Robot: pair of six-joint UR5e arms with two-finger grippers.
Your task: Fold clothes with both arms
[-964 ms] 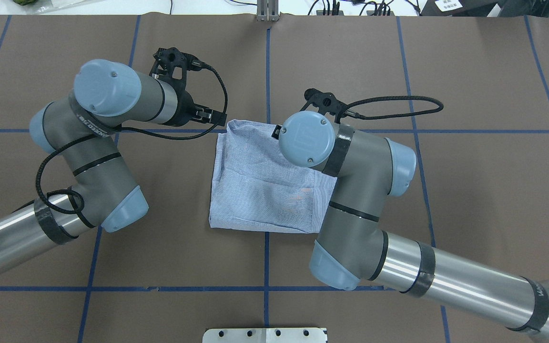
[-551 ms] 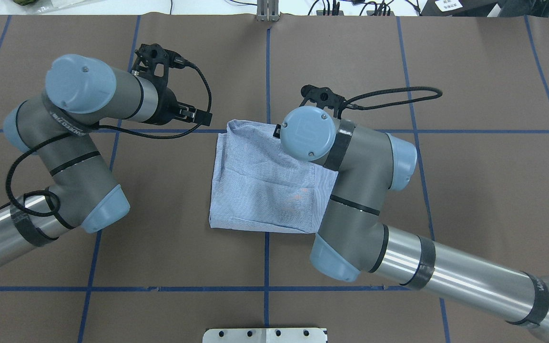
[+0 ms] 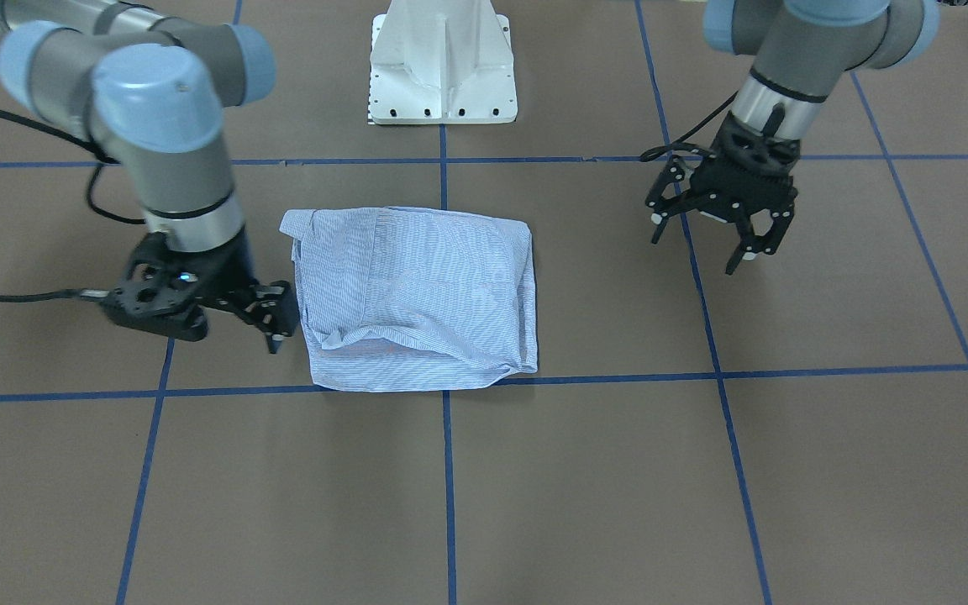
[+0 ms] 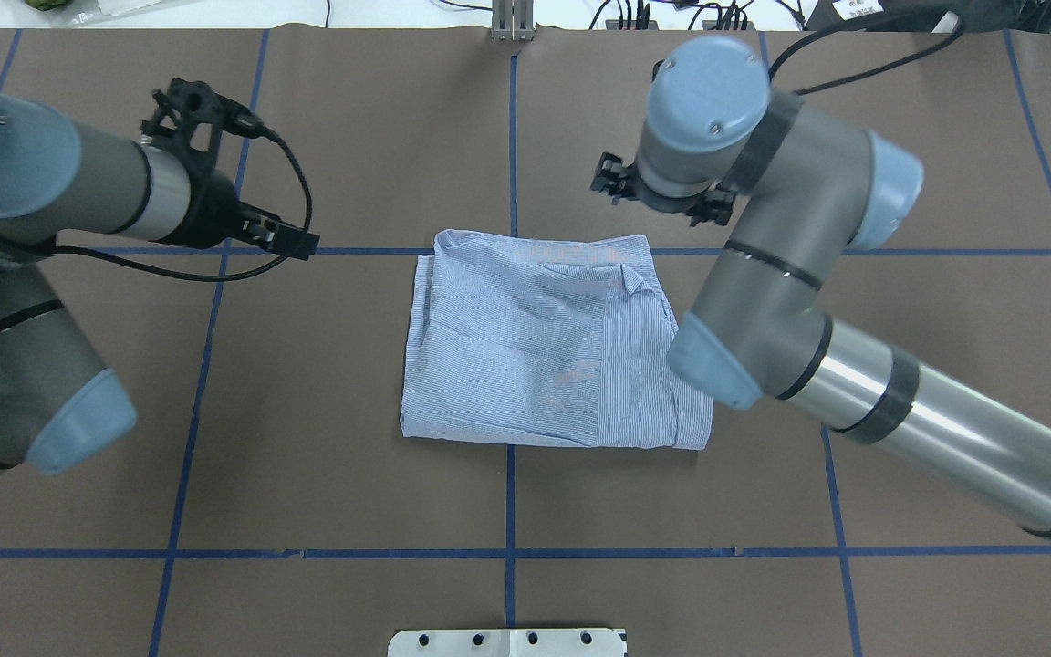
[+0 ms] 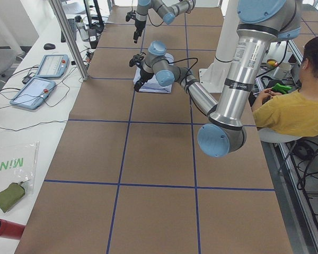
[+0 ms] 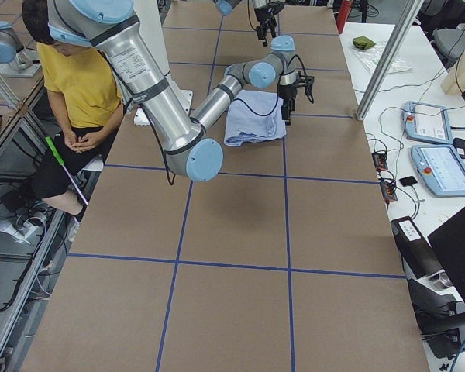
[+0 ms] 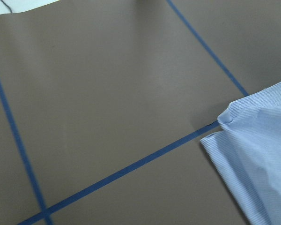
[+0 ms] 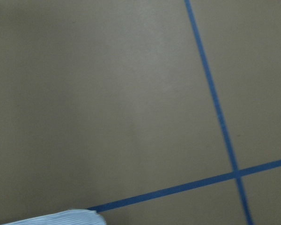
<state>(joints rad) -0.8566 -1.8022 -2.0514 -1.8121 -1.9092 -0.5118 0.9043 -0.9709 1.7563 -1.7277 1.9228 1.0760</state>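
The light blue striped shirt (image 4: 535, 347) lies folded into a rough rectangle at the middle of the brown table, and also shows in the front view (image 3: 417, 294). My left gripper (image 3: 707, 248) is open and empty, hovering well off the shirt's left side; it also shows in the overhead view (image 4: 284, 239). My right gripper (image 3: 276, 318) hovers high beside the shirt's far right corner, fingers apart, holding nothing. The left wrist view shows a shirt corner (image 7: 257, 159) on the table. The right wrist view shows only a sliver of shirt (image 8: 56, 219).
The white pedestal base (image 3: 442, 67) stands on the robot's side of the shirt. Blue tape lines (image 4: 509, 552) grid the brown table cover. A person in a yellow shirt (image 5: 297, 106) sits beside the table. Tablets (image 5: 42, 79) lie on a side bench.
My left arm has drawn back to the left, away from the shirt. My right arm has swung off the shirt toward the far side, uncovering the shirt's right part.
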